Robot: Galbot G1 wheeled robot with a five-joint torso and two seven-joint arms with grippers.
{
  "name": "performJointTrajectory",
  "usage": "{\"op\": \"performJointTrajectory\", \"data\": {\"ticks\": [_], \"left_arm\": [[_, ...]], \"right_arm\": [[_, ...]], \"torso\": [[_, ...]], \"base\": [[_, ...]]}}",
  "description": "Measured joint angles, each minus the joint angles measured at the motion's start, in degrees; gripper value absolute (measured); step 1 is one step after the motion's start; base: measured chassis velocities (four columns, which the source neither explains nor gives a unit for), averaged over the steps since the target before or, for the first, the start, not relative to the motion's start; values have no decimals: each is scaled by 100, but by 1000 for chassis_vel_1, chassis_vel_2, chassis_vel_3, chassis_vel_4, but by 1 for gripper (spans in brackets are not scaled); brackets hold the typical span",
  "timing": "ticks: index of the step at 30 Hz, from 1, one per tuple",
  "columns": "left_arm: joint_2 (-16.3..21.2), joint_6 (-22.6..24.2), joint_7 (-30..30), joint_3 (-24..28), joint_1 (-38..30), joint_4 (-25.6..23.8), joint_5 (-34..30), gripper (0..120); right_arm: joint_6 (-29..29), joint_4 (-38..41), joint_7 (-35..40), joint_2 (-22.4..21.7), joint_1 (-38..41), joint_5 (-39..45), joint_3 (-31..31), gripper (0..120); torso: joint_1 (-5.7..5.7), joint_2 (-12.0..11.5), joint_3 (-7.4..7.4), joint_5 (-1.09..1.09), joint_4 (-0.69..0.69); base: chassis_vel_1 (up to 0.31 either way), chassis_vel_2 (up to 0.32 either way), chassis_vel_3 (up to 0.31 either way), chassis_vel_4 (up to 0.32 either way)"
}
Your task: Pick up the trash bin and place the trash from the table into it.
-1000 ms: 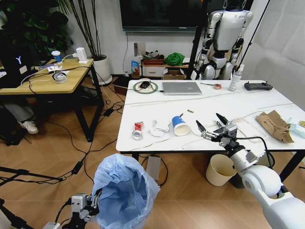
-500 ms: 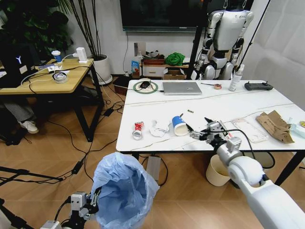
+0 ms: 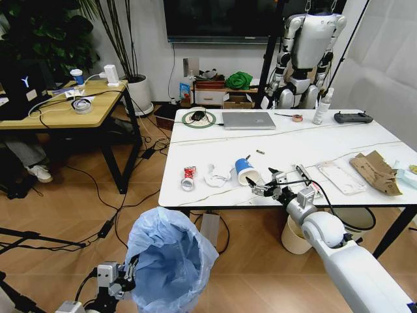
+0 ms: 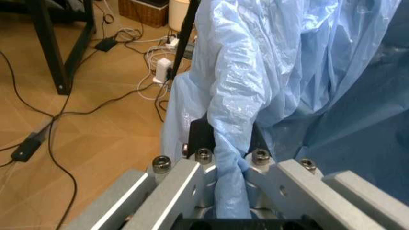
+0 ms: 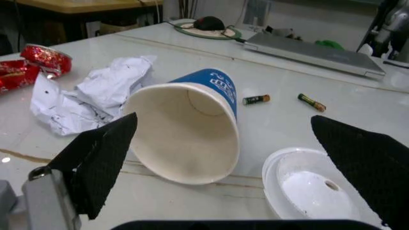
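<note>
Two arms are at work, each in its own corner of the scene. Low on the near left, the left gripper (image 3: 133,272) is clenched on the rim of the trash bin (image 3: 171,264); in the left wrist view a fold of the crinkled light-blue bag (image 4: 243,96) is pinched between the metal fingers (image 4: 185,184). That arm is cut off by the picture's lower edge, so its pose beyond the wrist cannot be read. The bin hangs off the floor in front of the table's (image 3: 306,147) near edge, its mouth tilted toward the tabletop.

From the near right the right arm reaches up and leftward across the table's near edge, forearm angled low. The right gripper (image 3: 262,186) is spread wide just beside the blue paper cup (image 3: 245,171), which lies on its side with its white mouth facing the gripper. In the right wrist view the two black pads (image 5: 102,158) flank the cup without touching it, and a white lid (image 5: 307,189) lies near its mouth, partly hidden by one pad. Farther left lie a crumpled white wrapper (image 3: 218,175) and a crushed red can (image 3: 189,172). Torn brown cardboard (image 3: 376,171) sits far right.
</note>
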Motion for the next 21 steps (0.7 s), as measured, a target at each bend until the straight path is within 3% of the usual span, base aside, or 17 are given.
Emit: {"op": "performJointTrajectory", "data": {"ticks": [14,17,21], "left_arm": [[-57,1,-7,-3,9,-11,1,0],[-61,2,-7,-1,5,-11,2,0],[-67,2,-7,5,-1,-9,4,0]], "right_arm": [[49,-590,-1,250,394,-65,-96,100],[61,-637,0,266,433,-85,-105,95],[63,-702,10,274,468,-88,-116,79]], "torso": [[0,-1,-1,-1,0],[0,-1,-1,0,1],[0,-1,-1,0,1]], "base": [[0,0,0,0],[0,0,0,0],[0,0,0,0]]}}
